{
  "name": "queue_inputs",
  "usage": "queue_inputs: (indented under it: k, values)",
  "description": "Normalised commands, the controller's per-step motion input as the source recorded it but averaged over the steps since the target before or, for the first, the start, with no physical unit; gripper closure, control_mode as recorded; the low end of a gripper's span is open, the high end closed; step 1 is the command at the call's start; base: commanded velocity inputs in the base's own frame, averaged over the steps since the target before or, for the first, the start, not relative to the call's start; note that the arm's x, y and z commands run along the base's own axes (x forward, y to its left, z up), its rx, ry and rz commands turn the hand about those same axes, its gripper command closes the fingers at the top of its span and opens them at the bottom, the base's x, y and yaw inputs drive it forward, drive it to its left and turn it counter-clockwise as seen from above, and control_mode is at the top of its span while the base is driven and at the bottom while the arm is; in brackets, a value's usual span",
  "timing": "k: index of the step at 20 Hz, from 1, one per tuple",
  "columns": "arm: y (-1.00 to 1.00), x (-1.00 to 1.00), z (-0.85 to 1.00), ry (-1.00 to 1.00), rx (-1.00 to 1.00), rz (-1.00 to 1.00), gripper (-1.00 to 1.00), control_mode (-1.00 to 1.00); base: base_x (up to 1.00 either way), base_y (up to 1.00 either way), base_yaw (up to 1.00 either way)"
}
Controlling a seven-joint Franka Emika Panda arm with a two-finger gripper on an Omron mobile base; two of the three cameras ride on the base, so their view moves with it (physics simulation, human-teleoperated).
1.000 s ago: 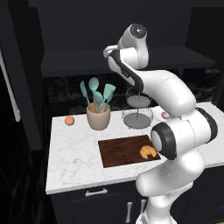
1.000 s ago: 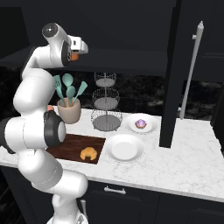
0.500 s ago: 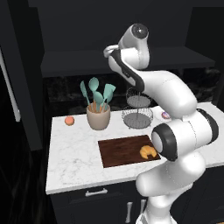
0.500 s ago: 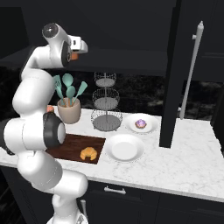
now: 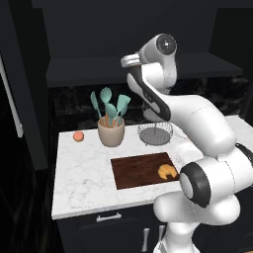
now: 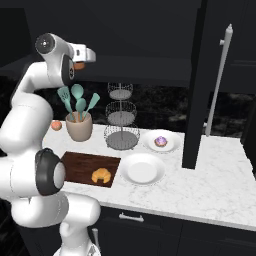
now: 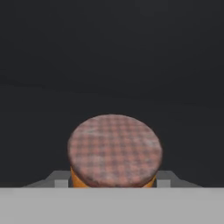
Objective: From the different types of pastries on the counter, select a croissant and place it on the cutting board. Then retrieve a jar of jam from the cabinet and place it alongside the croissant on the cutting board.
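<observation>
My gripper [image 7: 113,180] is shut on the jar of jam [image 7: 114,151], an orange jar with a checked pinkish lid, with a grey finger at each side. In the right base view the gripper [image 6: 80,61] holds the jar of jam [image 6: 78,65] high up at the dark shelf of the cabinet [image 6: 150,75]. The golden croissant [image 5: 167,171] lies on the right end of the dark brown cutting board [image 5: 136,170] on the white marble counter [image 5: 81,183]. From the other side the croissant [image 6: 101,175] rests on the cutting board [image 6: 79,164].
A beige utensil pot [image 6: 79,128] and a wire tiered stand [image 6: 121,122] stand behind the board. A peach fruit [image 5: 78,136] sits at the back left. A purple-topped pastry [image 6: 161,142] lies on a plate; a bare white plate [image 6: 142,169] is beside the board. A tall dark panel [image 6: 197,90] rises at the right.
</observation>
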Motion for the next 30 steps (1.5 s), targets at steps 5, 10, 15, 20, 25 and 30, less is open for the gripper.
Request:
queue_inputs:
  k: [5, 10, 15, 20, 25, 30]
  values:
    - [-0.08, -0.80, 0.05, -0.01, 0.07, -0.08, 1.00, -1.00, 0.00, 0.00, 0.00]
    - [0.00, -0.90, 0.05, 0.00, 0.05, 0.00, 1.00, -1.00, 0.00, 0.00, 0.00]
    - [0.00, -1.00, 0.00, 0.00, 0.05, -0.02, 1.00, -1.00, 0.00, 0.00, 0.00]
    - [0.00, -1.00, 0.00, 0.00, 0.06, -0.07, 1.00, -1.00, 0.00, 0.00, 0.00]
    - [-0.02, -1.00, 0.00, 0.00, 0.13, -0.05, 1.00, -1.00, 0.00, 0.00, 0.00]
    - [-0.08, -1.00, 0.00, 0.09, 0.17, -0.03, 1.00, -1.00, 0.00, 0.00, 0.00]
